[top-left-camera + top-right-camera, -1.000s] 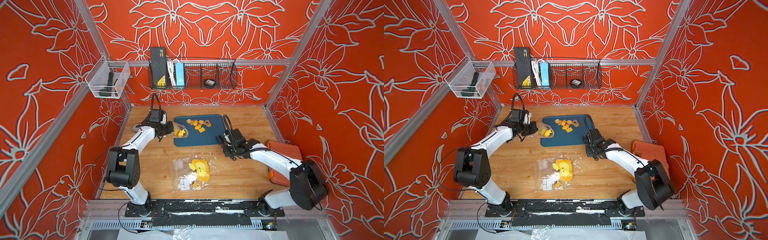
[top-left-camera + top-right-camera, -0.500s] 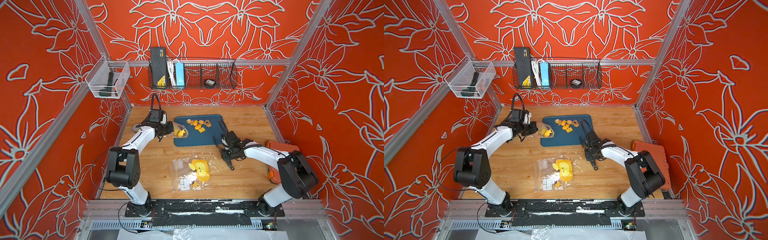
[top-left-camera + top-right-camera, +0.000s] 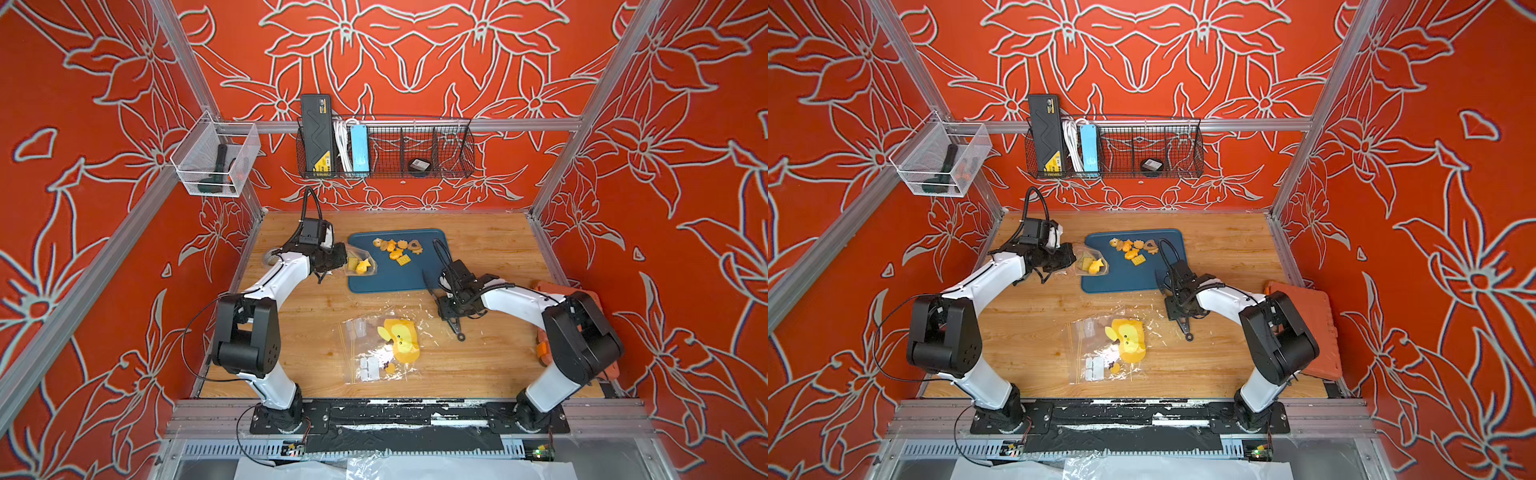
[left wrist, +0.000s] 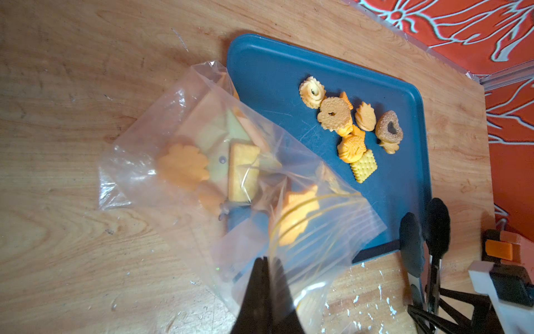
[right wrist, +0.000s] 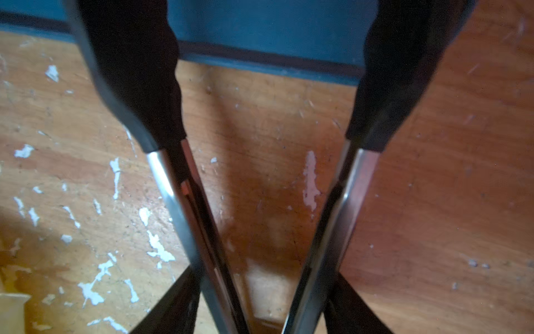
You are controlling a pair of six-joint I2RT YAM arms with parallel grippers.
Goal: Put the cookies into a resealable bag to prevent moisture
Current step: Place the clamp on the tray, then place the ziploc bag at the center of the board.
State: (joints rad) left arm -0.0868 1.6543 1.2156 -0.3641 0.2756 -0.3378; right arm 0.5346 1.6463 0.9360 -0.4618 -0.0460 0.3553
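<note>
Several small orange, yellow and brown cookies [image 3: 397, 249] [image 3: 1133, 251] [image 4: 349, 127] lie in a cluster on the blue tray [image 3: 395, 278] [image 4: 274, 72]. A clear resealable bag [image 3: 360, 266] [image 3: 1092, 266] [image 4: 202, 162] lies over the tray's left edge with a few cookies inside. My left gripper [image 3: 341, 259] [image 4: 267, 260] is shut on the bag's mouth edge. My right gripper [image 3: 451, 307] [image 5: 264, 277] grips black-tipped metal tongs [image 3: 432, 286] [image 5: 167, 185]. The tongs' arms are spread wide with nothing between them, and their tips sit at the tray's near right edge.
A second clear bag with a yellow cartoon print [image 3: 386, 345] lies flat near the front middle. An orange case [image 3: 1308, 324] sits by the right wall. A wire basket [image 3: 386, 149] and a clear bin [image 3: 216, 162] hang on the back and left walls.
My right gripper has moved the tongs to the left, and their arms have spread wider. The left gripper and the bag have stayed still.
</note>
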